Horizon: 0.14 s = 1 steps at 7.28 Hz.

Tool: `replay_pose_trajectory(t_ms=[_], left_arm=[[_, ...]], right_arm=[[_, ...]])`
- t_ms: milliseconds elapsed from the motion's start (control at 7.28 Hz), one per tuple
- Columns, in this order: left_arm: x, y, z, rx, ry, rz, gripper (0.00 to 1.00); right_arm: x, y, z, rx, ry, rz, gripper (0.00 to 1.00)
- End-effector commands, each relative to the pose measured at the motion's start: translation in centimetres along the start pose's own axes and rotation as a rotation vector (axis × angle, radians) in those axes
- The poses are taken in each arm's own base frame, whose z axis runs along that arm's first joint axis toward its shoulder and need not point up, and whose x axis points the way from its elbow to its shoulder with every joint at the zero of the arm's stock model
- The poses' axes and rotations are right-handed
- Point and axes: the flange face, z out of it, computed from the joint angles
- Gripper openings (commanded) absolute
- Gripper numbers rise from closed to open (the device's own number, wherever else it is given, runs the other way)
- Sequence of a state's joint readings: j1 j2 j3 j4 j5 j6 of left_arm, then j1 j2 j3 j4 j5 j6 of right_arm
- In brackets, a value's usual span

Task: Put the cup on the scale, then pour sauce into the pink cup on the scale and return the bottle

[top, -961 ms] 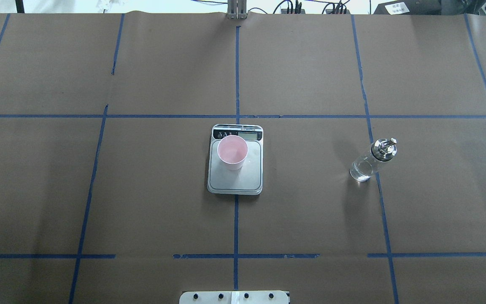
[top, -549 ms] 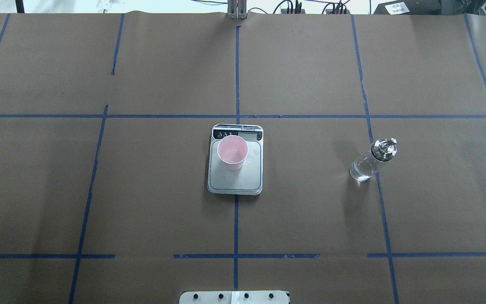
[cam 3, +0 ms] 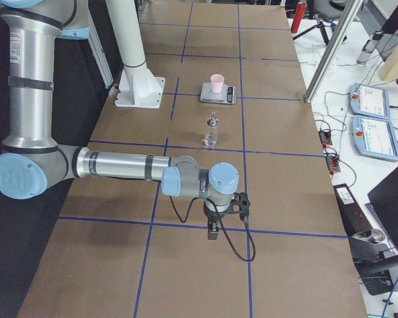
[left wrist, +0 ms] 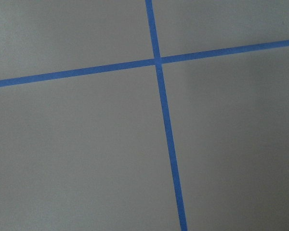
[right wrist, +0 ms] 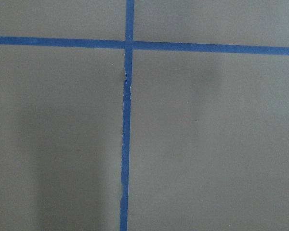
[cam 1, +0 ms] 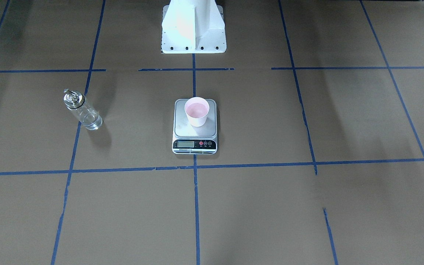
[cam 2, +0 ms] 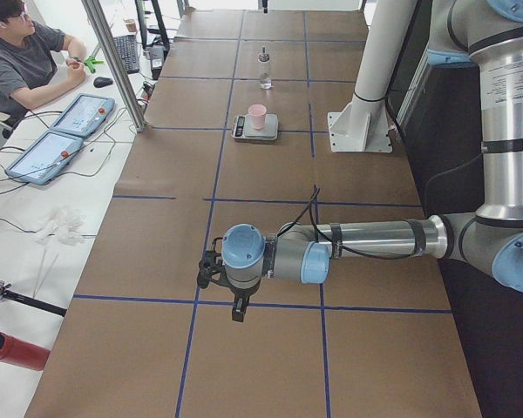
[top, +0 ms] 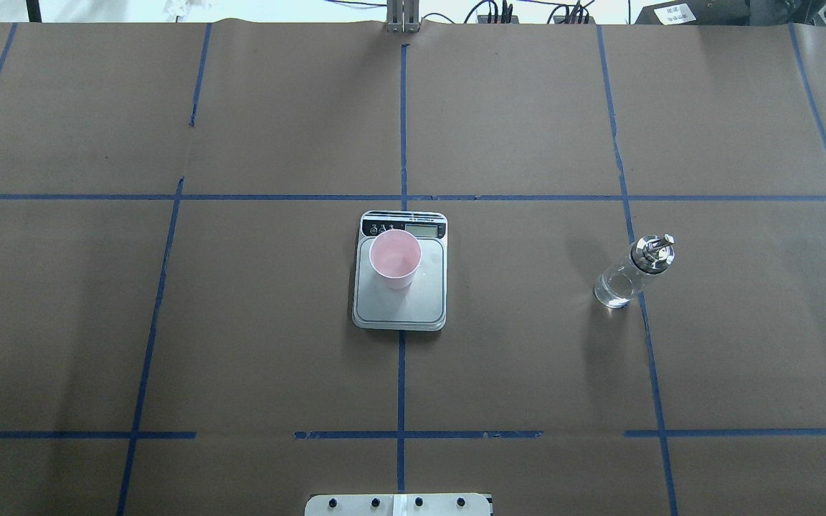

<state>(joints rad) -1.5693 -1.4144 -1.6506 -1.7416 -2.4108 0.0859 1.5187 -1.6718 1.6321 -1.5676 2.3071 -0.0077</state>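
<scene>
While the cup (top: 395, 259) stands upright on the scale (top: 400, 309), it occupies the middle of the steel platform. The cup interior is pink; whether it contains liquid cannot be determined. The scale lies at the middle of the surface (top: 528, 358), over the central line of blue tape (top: 401, 401), with its display strip facing away from the robot.

The bottle (top: 632, 274) stands upright on the surface, well apart from the scale, on the robot's right and just beside a tape line. Clear sauce (top: 612, 292) shows through the glass. The silver cap and spout are fitted on top.

The left claw (cam 2: 237, 306) hangs pointing down above a tape line near the surface's left end, well apart from the scale. The right claw (cam 3: 213, 232) hangs likewise near the right end, well apart from the bottle. Whether either claw is released or clenched cannot be told. Both wrist views show only brown surface and a tape crossing.

The white pedestal (cam 1: 193, 29) stands on the robot's side of the scale. A person (cam 2: 22, 61) sits at a side bench beyond the surface's far edge.
</scene>
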Motion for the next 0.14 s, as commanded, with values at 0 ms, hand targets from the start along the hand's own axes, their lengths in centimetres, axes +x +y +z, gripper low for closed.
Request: replay_pose_trajectory(t_ms=[0], left_arm=[[-0.01, 0.01, 0.01, 0.0, -0.001, 0.0, 1.0]], right_arm=[[0.01, 0.01, 0.01, 0.0, 0.0, 0.0, 1.0]])
